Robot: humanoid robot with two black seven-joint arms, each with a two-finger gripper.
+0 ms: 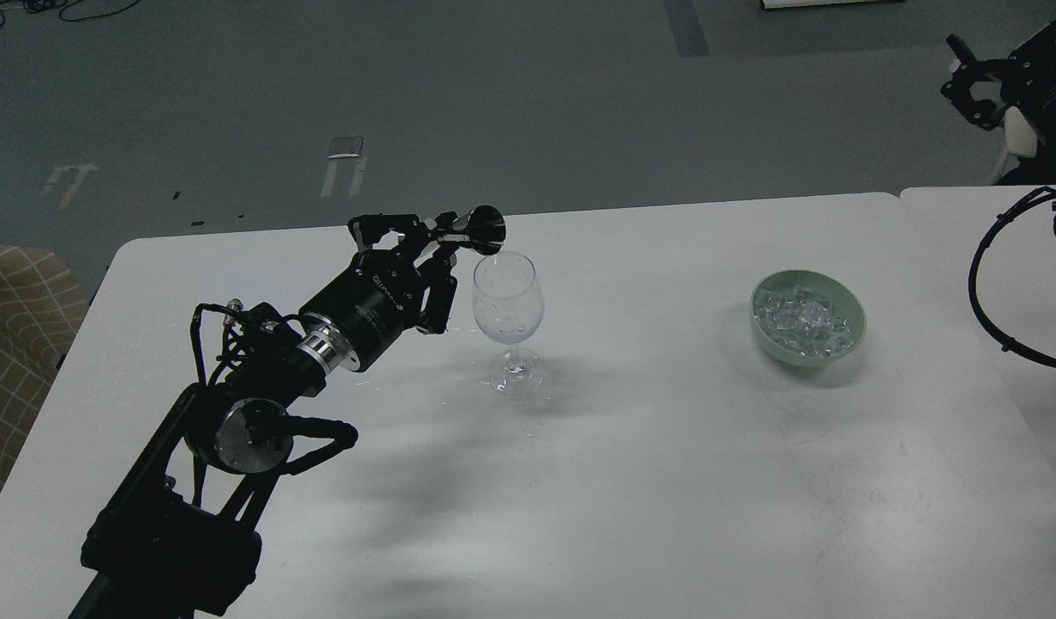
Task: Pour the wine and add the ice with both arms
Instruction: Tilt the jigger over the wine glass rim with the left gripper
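A clear wine glass (508,301) stands upright on the white table (631,464); droplets cling inside its bowl, and I cannot make out the wine itself. My left gripper (446,236) is shut on a small dark shiny metal cup (483,230). The cup is tipped sideways with its mouth right over the glass's far-left rim. A pale green bowl (848,309) at the right holds many ice cubes (801,321). My right gripper (968,73) hangs high at the far right, off the table, open and empty.
A second white table (992,258) adjoins at the right, with my right arm's black cable (984,301) looping over it. A tan checked seat (16,327) stands left of the table. Grey floor lies beyond the far edge.
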